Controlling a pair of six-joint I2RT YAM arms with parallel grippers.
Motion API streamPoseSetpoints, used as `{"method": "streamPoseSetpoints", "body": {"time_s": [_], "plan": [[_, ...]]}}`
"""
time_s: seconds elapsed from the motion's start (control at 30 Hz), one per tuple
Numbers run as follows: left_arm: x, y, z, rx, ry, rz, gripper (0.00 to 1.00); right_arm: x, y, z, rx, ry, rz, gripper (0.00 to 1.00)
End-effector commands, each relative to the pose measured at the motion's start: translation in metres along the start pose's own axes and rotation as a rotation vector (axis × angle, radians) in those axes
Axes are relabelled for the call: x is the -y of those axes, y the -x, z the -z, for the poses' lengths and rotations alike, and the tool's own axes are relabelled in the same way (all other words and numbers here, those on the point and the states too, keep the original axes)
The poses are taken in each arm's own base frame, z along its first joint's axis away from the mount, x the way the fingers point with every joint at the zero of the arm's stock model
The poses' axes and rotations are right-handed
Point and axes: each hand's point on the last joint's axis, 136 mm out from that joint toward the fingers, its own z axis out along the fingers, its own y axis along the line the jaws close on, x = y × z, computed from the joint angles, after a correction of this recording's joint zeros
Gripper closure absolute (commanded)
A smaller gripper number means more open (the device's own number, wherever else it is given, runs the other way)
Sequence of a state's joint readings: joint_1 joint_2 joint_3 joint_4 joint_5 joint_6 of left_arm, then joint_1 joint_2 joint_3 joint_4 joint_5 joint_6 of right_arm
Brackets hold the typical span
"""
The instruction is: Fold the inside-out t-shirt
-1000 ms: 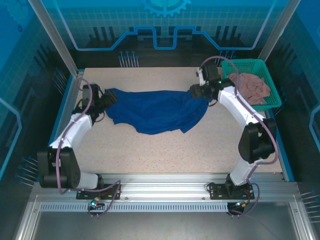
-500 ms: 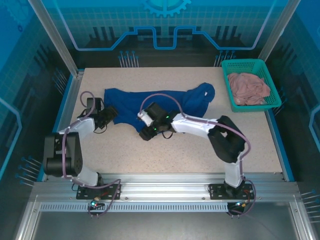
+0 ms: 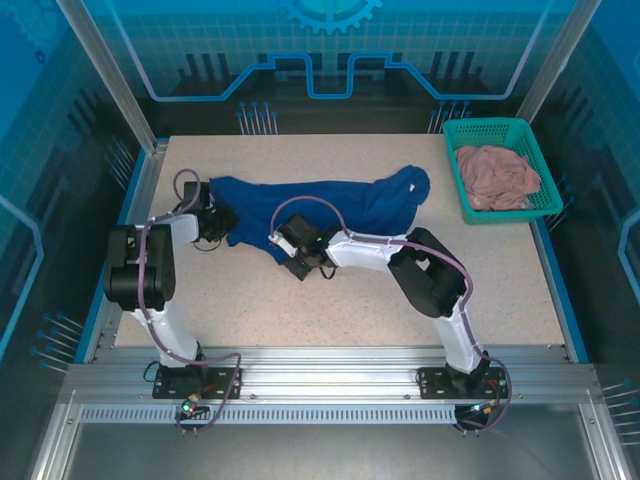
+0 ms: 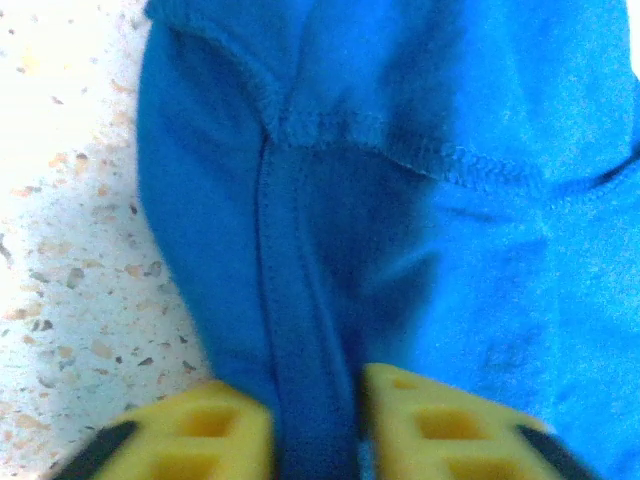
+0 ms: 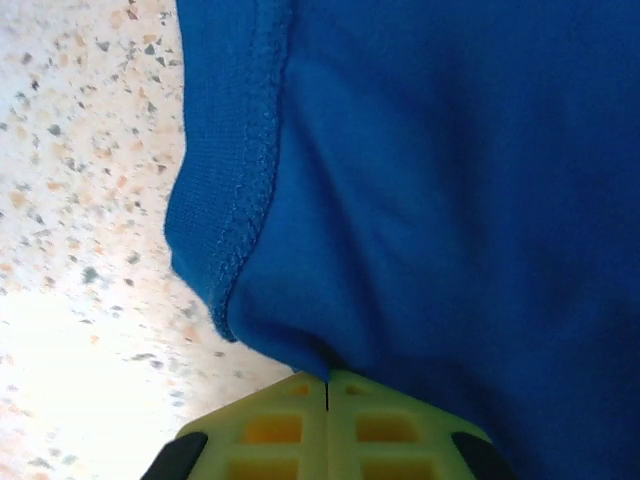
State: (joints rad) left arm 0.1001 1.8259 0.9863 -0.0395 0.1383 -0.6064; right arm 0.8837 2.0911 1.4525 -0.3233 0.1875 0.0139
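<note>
The royal-blue t-shirt point(image 3: 345, 205) lies stretched across the back half of the table, its right end bunched up near the basket. My left gripper point(image 3: 226, 223) is at the shirt's left end. In the left wrist view its yellow fingers point(image 4: 430, 425) are closing on a seamed fold of the t-shirt point(image 4: 300, 290), the left gripper point(image 4: 315, 430) low in the picture. My right gripper point(image 3: 285, 249) is at the shirt's near edge, left of the middle. In the right wrist view the right gripper point(image 5: 328, 385) has its pads pressed together on a pinch of the t-shirt point(image 5: 450, 200) beside a stitched hem.
A teal basket point(image 3: 533, 147) with a dusty-pink garment point(image 3: 497, 175) stands at the back right corner. Bare speckled tabletop point(image 3: 330, 310) stretches in front of the shirt. Blue rails run along the table's left and right edges.
My right gripper has left the shirt's right end by the basket and swung to its near edge left of the middle. The left arm has folded back, its gripper staying at the shirt's left end.
</note>
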Motion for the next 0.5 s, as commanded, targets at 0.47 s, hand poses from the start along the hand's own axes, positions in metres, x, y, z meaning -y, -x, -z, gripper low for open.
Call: {"method": "streamPoseSetpoints", "body": {"time_s": [0.47], "plan": [[0.249,0.014,0.372,0.604,-0.815,-0.309,1.0,0.165,0.061,0.444,0.839,-0.392,-0.183,1.0]]}}
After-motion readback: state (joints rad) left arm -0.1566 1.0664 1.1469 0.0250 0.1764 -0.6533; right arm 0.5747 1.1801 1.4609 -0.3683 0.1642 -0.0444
